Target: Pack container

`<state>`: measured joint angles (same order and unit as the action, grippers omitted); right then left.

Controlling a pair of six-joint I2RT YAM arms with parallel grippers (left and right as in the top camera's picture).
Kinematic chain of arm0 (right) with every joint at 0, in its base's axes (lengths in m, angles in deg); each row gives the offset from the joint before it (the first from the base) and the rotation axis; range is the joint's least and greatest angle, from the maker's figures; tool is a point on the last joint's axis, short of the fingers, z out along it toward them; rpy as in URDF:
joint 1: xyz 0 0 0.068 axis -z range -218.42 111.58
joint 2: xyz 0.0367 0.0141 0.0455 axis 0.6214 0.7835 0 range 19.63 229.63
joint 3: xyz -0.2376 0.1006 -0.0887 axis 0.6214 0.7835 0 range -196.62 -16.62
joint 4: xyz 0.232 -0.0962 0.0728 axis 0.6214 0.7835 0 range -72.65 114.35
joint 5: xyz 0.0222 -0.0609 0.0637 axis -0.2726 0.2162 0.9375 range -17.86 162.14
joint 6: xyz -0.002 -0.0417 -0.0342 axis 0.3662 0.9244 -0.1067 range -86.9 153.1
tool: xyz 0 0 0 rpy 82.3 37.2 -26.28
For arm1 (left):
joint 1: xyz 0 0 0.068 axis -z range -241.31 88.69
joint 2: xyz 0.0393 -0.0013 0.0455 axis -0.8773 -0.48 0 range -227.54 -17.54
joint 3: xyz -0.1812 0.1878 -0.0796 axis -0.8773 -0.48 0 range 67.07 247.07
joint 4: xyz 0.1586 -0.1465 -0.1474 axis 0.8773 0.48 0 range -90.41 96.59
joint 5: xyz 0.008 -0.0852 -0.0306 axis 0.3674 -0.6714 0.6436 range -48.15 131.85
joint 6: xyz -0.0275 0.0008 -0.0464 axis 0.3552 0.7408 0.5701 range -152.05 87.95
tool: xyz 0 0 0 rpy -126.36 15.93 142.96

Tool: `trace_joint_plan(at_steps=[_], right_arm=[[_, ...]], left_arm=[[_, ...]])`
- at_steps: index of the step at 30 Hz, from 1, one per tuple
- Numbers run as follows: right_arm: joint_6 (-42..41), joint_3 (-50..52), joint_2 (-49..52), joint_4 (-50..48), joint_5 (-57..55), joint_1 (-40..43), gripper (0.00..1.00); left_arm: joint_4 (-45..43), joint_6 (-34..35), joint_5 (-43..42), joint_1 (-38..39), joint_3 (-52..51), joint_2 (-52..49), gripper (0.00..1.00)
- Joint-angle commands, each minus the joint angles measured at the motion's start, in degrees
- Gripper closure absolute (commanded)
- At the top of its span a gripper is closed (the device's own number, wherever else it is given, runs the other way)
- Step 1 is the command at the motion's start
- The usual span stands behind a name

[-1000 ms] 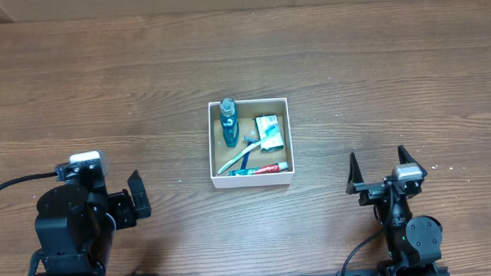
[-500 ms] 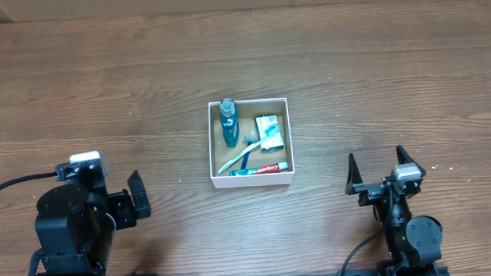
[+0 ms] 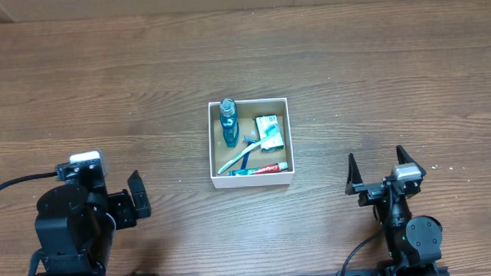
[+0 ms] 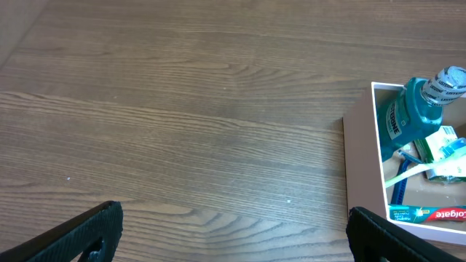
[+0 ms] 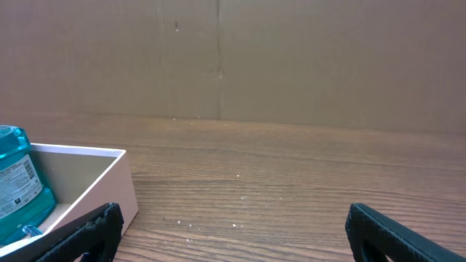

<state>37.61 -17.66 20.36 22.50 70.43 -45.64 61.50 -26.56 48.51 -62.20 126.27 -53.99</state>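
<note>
Container: the container sat mid-desk, between the two arms and slightly farther out, apart from both.
Contents: a blue mouthwash bottle, a green-and-white packet, a toothbrush and a toothpaste tube lay inside; no loose toiletry showed on the desk.
Left pincer: the left pincer was spread wide and held nothing, raised at the near-left.
Right pincer: the right pincer was likewise spread and empty, at the near-right.
Risk: packing looked about finished. Any further reach could catch a thin white wall and skid the light box, since smooth wood would give little grip.
Second risk: the toothbrush lay crossed over other items, so a nudge might flip it out.
Desk: the desk was brown wood-grain, flat and bare around the box.
Room: a plain cardboard backdrop closed off the far edge.
</note>
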Motion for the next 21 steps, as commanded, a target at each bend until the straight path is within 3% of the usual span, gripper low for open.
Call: trace_joint_plan(at_steps=[1, 5, 9, 15, 17, 21], right_arm=[[0.02, 0.59, -0.57, -0.39, 0.13, 0.17, 0.00], [0.02, 0.59, -0.57, -0.37, 0.13, 0.17, 0.00], [0.02, 0.59, -0.57, -0.37, 0.13, 0.17, 0.00], [0.02, 0.59, -0.57, -0.37, 0.13, 0.17, 0.00], [0.02, 0.59, -0.57, -0.37, 0.13, 0.17, 0.00], [0.02, 0.59, -0.57, -0.39, 0.13, 0.17, 0.00]], left_arm=[[2.12, -1.27, -0.15, -0.22, -0.09, 0.63, 0.00], [2.75, -1.25, -1.31, -0.22, -4.02, 6.21, 0.00], [-5.68, -1.27, -1.95, -0.22, -14.53, 15.34, 0.00], [-27.67, -6.19, -8.26, -0.22, -33.14, 28.00, 0.00], [-39.43, -6.38, -8.76, -0.17, -41.13, 32.02, 0.00], [-50.71, -6.38, -9.27, -0.17, -49.00, 35.80, 0.00]])
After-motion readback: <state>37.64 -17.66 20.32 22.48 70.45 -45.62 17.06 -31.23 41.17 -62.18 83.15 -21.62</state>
